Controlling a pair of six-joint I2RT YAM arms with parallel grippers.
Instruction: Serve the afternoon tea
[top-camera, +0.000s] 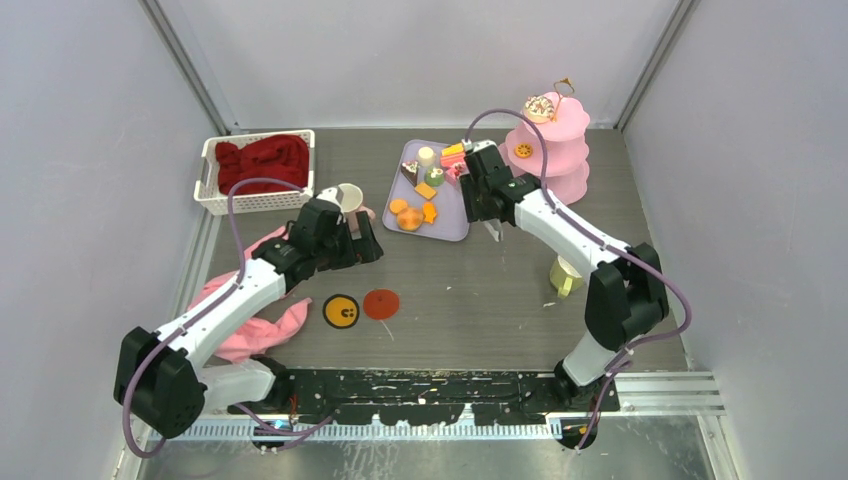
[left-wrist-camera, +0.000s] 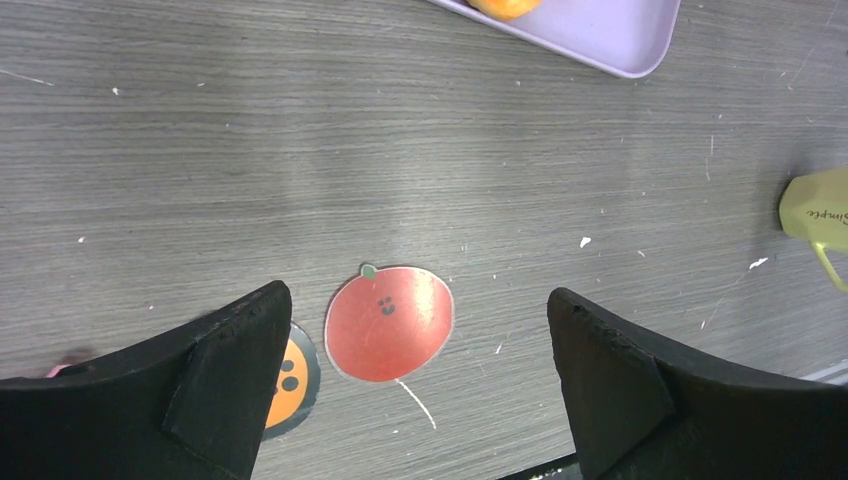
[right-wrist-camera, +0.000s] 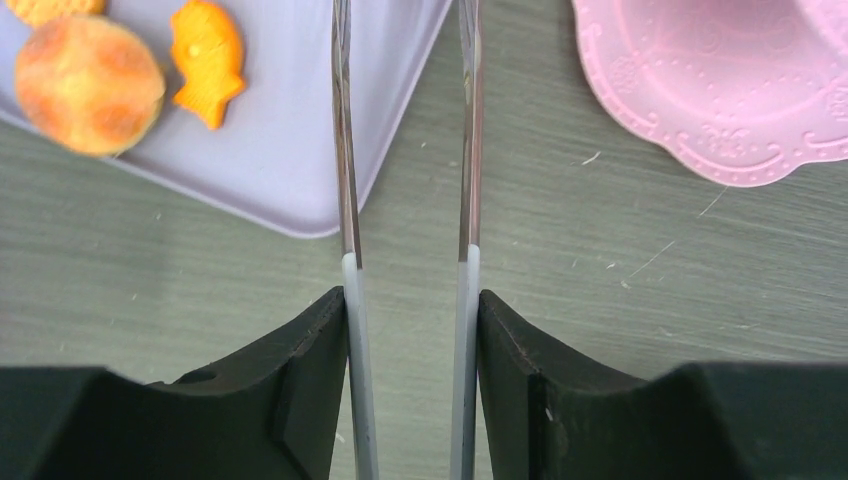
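**Now: tweezers held at the tray's edge**

The right gripper (right-wrist-camera: 410, 310) is clamped on the long metal tweezers (right-wrist-camera: 345, 150). Their arms are narrowly apart and point away, over the edge of the lilac tray (right-wrist-camera: 290, 150). On the tray, a fish-shaped biscuit (right-wrist-camera: 207, 60) lies with its long axis roughly parallel to them, beside a round bun (right-wrist-camera: 88, 82). The left gripper (left-wrist-camera: 415, 295) gapes wide above a red apple coaster (left-wrist-camera: 388, 322). The pale green mug (left-wrist-camera: 815, 205) on the table reads "Simple".
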